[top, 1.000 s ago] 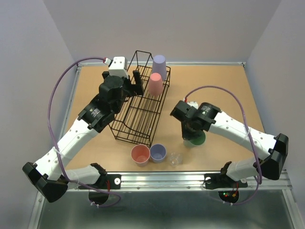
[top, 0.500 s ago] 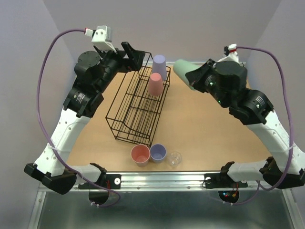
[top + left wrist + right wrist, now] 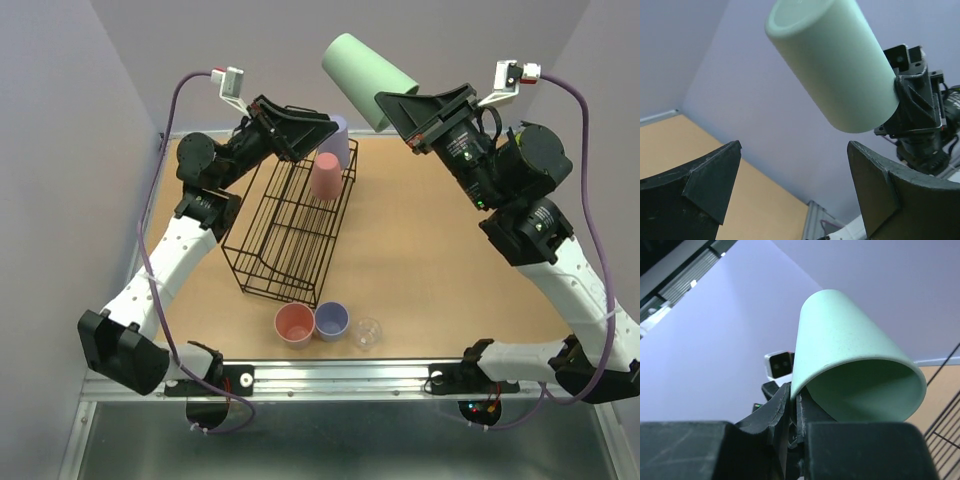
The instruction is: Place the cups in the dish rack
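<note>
From above, the right gripper (image 3: 398,106) is clamping the mint green cup (image 3: 362,66) by its rim. It has swung the cup up off the table right of the dish rack (image 3: 290,235) to high beyond the rack's far end. The left gripper (image 3: 312,128), spread wide and empty, is rising to meet it. Left wrist: the cup is hanging base-first above and beyond the open fingertips, so a handover is looking likely. Right wrist: the rim is being pinched tight.

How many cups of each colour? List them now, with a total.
Purple cups: 2
Pink cups: 2
Green cup: 1
Clear cup: 1
Total: 6
</note>
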`<action>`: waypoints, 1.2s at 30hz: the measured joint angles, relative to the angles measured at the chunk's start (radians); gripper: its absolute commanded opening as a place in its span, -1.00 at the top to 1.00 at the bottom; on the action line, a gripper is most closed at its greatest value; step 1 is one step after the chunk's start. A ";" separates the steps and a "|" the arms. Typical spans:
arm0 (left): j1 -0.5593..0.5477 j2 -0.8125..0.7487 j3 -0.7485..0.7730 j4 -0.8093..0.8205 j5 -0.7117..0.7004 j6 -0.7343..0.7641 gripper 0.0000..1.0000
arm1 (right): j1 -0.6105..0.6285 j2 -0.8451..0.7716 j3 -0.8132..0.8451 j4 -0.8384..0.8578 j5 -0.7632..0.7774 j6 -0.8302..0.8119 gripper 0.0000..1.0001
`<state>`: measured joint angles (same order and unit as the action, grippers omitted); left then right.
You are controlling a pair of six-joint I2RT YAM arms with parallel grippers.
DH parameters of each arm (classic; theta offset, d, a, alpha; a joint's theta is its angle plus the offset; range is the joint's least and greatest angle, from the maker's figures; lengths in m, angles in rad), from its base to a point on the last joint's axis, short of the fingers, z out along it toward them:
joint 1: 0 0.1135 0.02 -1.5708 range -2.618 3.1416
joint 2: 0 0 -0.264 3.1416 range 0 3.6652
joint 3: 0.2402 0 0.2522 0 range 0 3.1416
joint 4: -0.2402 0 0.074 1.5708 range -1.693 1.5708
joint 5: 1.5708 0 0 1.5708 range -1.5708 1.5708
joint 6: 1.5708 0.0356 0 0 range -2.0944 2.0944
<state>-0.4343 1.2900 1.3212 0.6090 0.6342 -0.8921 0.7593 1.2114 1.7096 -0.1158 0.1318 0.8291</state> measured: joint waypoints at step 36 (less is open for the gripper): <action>0.066 0.072 -0.095 0.615 -0.043 -0.401 -0.97 | -0.005 -0.077 -0.367 0.366 -0.280 0.237 0.99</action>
<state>-0.3687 1.3617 1.2259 1.2236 0.5907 -1.2930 0.7540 1.1339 1.3422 0.2501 -0.1478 1.0660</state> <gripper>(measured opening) 0.985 0.122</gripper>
